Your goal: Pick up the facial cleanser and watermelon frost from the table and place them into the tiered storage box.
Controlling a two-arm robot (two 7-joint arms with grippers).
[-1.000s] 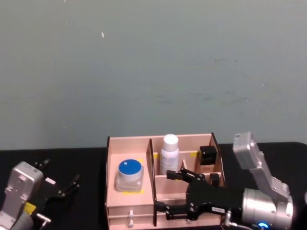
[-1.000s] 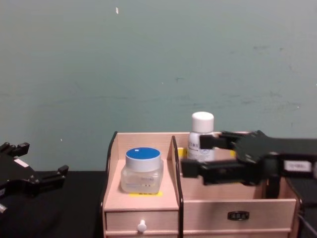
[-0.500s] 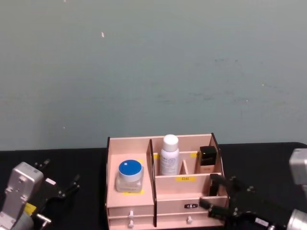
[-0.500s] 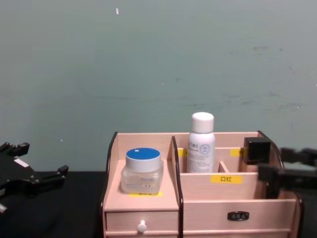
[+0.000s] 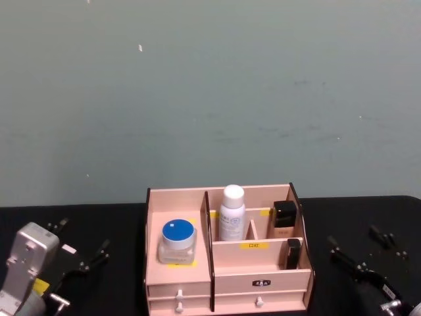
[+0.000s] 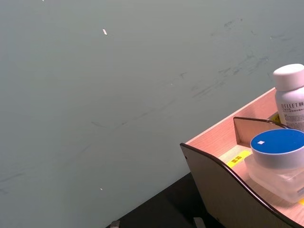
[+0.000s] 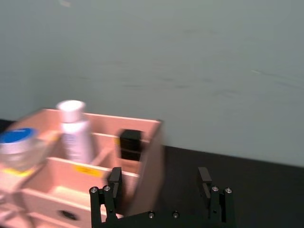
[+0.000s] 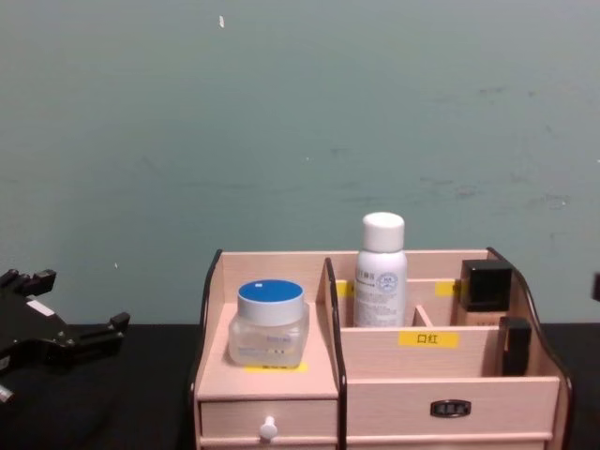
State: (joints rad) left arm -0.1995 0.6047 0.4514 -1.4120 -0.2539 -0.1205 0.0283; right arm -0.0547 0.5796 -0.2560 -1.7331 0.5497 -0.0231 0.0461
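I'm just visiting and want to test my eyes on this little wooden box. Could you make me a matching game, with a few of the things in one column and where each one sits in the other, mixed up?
Things:
1. facial cleanser
2. watermelon frost
3. left gripper
4. right gripper

Places:
A. on the left shelf of the tiered storage box, above the white-knobbed drawer
B. over the black table, right of the box
C. upright in a back compartment, just right of the tall divider
D. over the black table, left of the box

Pairs: 1-C, 2-A, 3-D, 4-B
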